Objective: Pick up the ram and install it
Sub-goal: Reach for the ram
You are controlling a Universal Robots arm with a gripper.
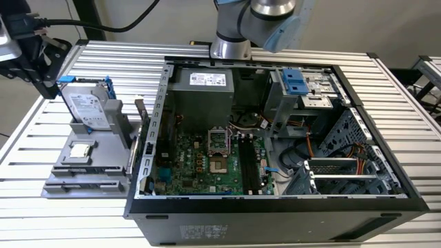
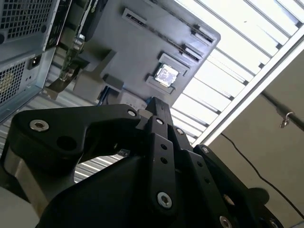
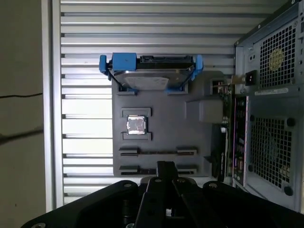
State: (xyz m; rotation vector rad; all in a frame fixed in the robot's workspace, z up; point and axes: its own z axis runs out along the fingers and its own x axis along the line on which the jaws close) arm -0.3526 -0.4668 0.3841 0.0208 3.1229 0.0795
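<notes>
One processor (image 3: 136, 124) in gray holder (image 3: 190, 137), pincer (image 3: 165, 167) above

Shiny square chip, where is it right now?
The chip lies on the gray tray, on the exterior view's left of the computer case, next to the standing hard drive.

Place: robotics lab, set up as a test bench
Work surface: ribbed aluminium profile table (image 1: 399, 103), with the edge of a second such table (image 1: 430, 67) at the exterior view's right
Machine: industrial robot arm (image 1: 255, 26) standing at the table's far edge, with a thick black cable (image 1: 90, 23) strung above
Workpiece: opened desktop computer case (image 1: 276, 227), its motherboard (image 1: 200, 160) bare
Fixture: grey moulded parts holder (image 1: 90, 175) beside the case, with a hard drive (image 1: 86, 106) propped in it
Surroundings: plain wall behind, possibly bare floor below, though it is dim there
</notes>
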